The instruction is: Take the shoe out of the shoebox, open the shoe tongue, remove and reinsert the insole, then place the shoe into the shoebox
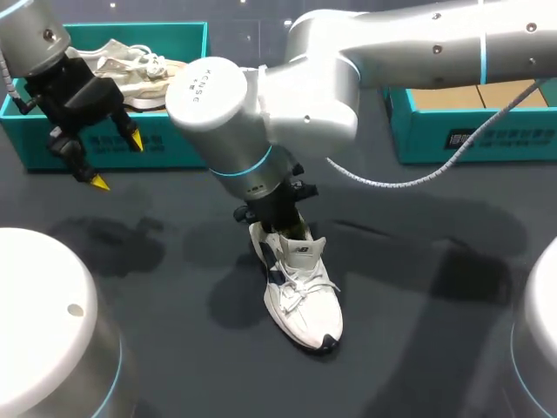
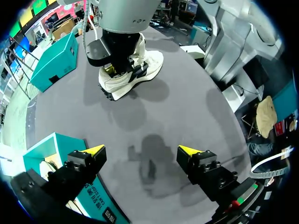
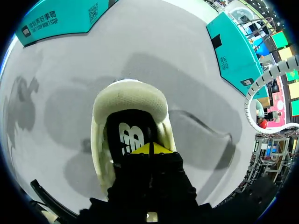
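Shoe (image 1: pixel 302 292) out on the dark counter (image 1: pixel 418 331), resting on its sole. Its long axis runs from the heel on the far side to the toe at the near edge, and the toe is angled a touch to my right. My right arm (image 1: pixel 348 70) sweeps in from the right and reaches past the middle, wrist bent straight down. My right gripper (image 1: pixel 283 225) is planted in the heel opening. My left arm (image 1: pixel 35 39) hangs at the far left, and my left gripper (image 1: pixel 111 161) has its fingers spread wide, hovering just in front of the left shoebox (image 1: pixel 174 144). A second shoe (image 1: pixel 130 70) lies in that box. The right shoebox (image 1: pixel 470 135) sits well apart on the far right.

On to the left wrist view: my left gripper (image 2: pixel 142 151) is open over bare counter. The shoe (image 2: pixel 135 74) is well ahead of it, side on, with my right gripper (image 2: pixel 117 51) standing on top of it. The left shoebox (image 2: pixel 44 149) is just beside one finger.

Right wrist view now: my right gripper (image 3: pixel 150 149) has its yellow tips pressed together, down inside the shoe (image 3: pixel 131 100) just above the dark insole (image 3: pixel 128 135). I cannot tell whether anything is pinched between the tips. The padded heel collar curves round just ahead of them.
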Available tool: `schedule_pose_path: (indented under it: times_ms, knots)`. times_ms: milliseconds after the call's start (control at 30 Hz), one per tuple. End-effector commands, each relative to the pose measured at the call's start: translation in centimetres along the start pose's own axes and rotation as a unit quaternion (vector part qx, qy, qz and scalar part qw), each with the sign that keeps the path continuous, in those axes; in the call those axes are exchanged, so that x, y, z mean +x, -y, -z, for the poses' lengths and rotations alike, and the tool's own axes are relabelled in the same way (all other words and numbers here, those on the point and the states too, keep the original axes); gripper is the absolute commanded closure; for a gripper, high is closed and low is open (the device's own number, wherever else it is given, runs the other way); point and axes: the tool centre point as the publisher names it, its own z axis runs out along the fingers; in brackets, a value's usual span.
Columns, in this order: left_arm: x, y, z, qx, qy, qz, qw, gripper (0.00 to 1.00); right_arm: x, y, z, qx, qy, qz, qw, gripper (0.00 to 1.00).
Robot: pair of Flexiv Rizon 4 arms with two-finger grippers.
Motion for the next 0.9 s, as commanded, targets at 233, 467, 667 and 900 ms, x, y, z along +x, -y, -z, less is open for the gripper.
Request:
schedule_pose_path:
  times_ms: [233,467,667,900]
  knots:
    - [0.1,0.0,0.0,-0.001,0.000,0.000,1.000,0.00,0.7,0.4,-1.7,0.021,-0.026,-0.002,0.999,1.00]
    - [0.1,0.0,0.0,-0.001,0.000,0.000,1.000,0.00,1.1,0.1,1.9,-0.014,-0.015,0.006,1.000,1.00]
    - [0.1,0.0,0.0,-0.001,0.000,0.000,1.000,0.00,1.3,-1.3,1.9,-0.021,-0.025,0.028,0.999,1.00]
    - [0.1,0.0,0.0,-0.001,0.000,0.000,1.000,0.00,1.3,-1.3,-1.9,0.002,-0.070,0.026,0.997,1.00]
